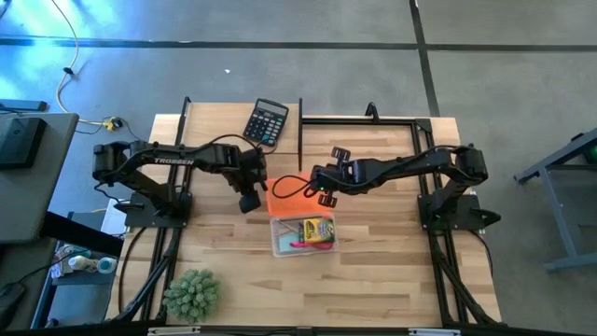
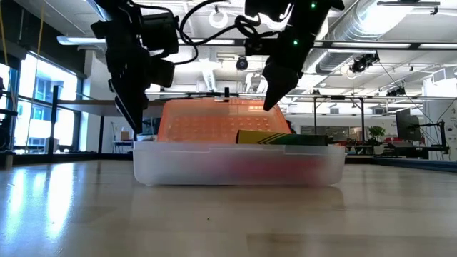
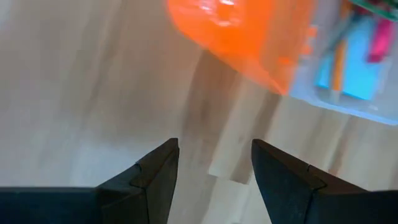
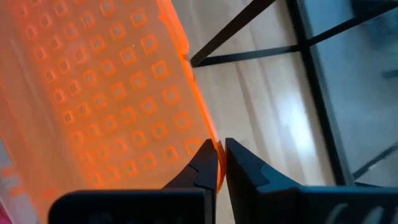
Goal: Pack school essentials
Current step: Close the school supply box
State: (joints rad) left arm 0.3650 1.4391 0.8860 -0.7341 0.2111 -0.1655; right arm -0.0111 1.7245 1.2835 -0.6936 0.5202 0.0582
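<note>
We are holding the orange lid by its edge with the right gripper, the fingers pinching the thin rim between them, as the right wrist view shows plainly. The lid is standing tilted up behind the clear plastic box, on the side toward the table's far edge, and the box is lying just in front of the gripper, toward the near edge. So the closing move, as we judge it, is turning on that one relation: the lid has to swing down and forward over the box, whose long axis is running left to right across the table, roughly parallel to the near edge.

The right arm is the nearer one to the lid. We are keeping the left gripper just beside the lid's left side, its fingers spread partway and holding nothing, hovering above the wood.

Counting what we are seeing: one box, one lid, and inside the box one yellow-and-green crayon box, one pale blue note pad and one pink pen; the thinner items are too blurred to count. Outside the box, one calculator is lying at the far edge and one spiky plant is sitting near the front left corner.
</note>
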